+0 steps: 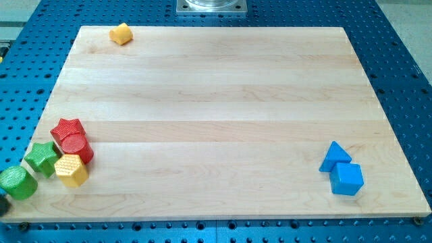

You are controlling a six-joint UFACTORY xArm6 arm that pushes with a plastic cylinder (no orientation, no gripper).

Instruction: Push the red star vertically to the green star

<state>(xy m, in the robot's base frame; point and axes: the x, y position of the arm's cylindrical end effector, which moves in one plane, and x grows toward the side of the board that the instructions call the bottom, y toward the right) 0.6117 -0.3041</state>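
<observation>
Red star-shaped block [68,128] sits at the wooden board's [216,101] left edge, just above the green star-shaped block [42,157]; my tip only just shows at the picture's lower left edge, so its state is unknowable.

Worktop [216,115]: pale wooden board on a blue perforated base.
Top left edge: yellow block [121,34], shape unclear.
Lower left cluster: red star [67,128] touching red cylinder [77,148]; yellow hexagonal block [71,170] below them; green star [42,158] beside it; green cylinder [17,183] at the board's corner.
Lower right: blue triangular block [334,156] touching blue cube [347,179].
</observation>
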